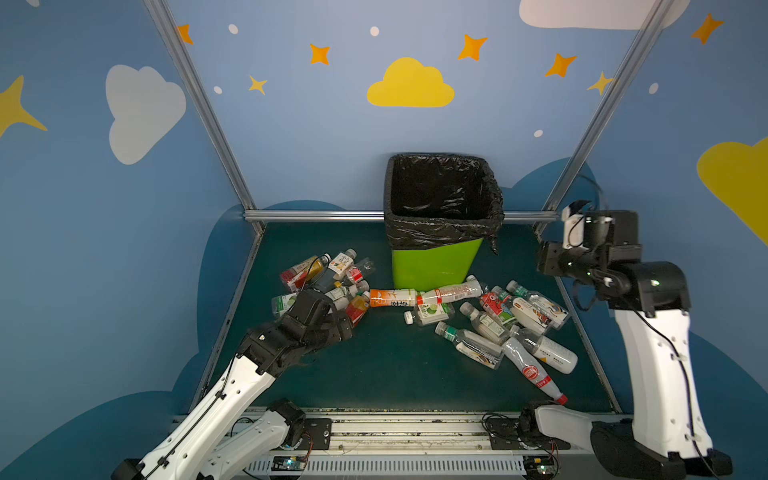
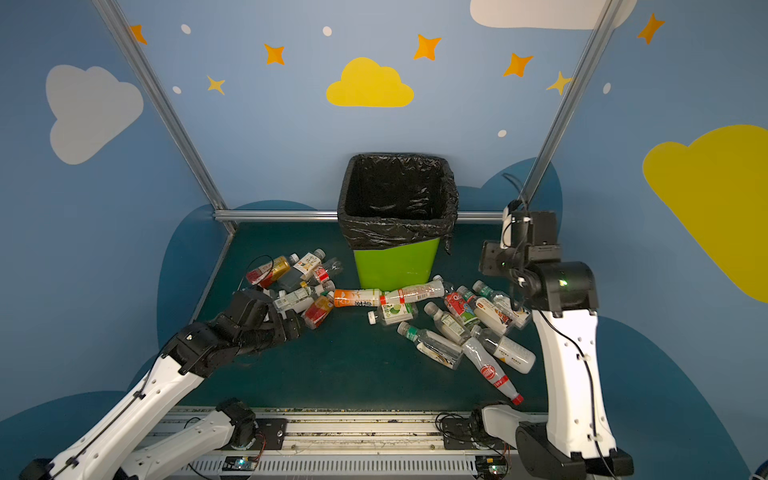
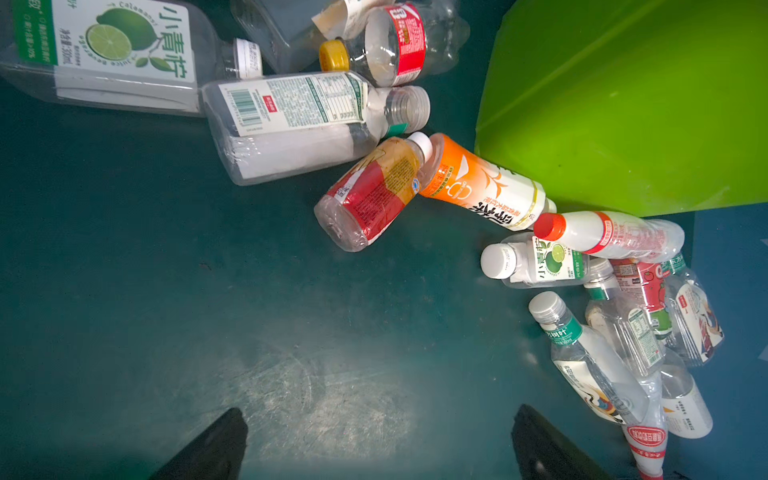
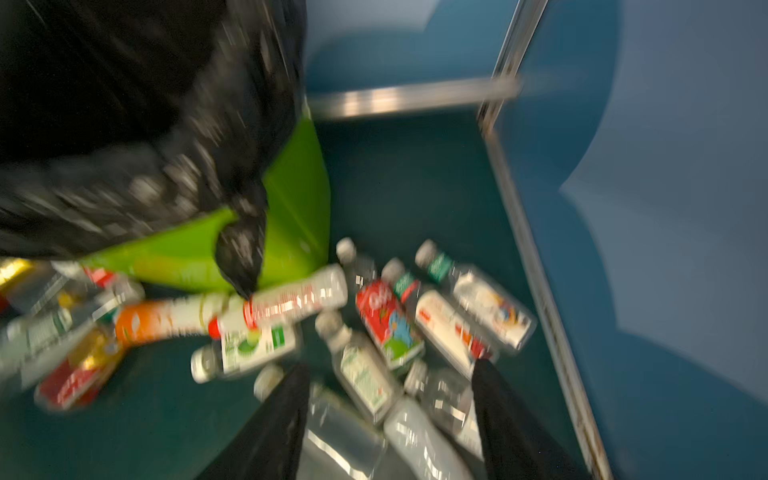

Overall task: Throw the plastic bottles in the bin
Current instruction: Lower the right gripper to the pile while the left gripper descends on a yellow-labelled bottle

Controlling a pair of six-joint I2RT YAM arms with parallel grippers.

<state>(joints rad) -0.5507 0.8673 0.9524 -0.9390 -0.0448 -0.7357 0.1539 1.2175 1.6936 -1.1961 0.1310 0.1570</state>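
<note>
While the plastic bottles [image 1: 392, 297] lie in two heaps on the bench [image 1: 374, 374] at the foot of the bin [image 1: 436, 266], the left pincer [image 3: 378, 451] hovers low beside the left heap, spread wide, empty; the right pincer [image 4: 390, 428], raised near the bin's rim, stands parted, gripping nothing.

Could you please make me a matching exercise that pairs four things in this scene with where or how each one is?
Things:
1. bin
2. orange-labelled bottle
3. left hand
4. right hand

Places or states:
A. raised, to the right of the bin
B. upright at the back, lined with a black bag
C. open, low beside the left-side bottles
D. lying on its side in front of the bin

Pairs: 1-B; 2-D; 3-C; 4-A
</note>
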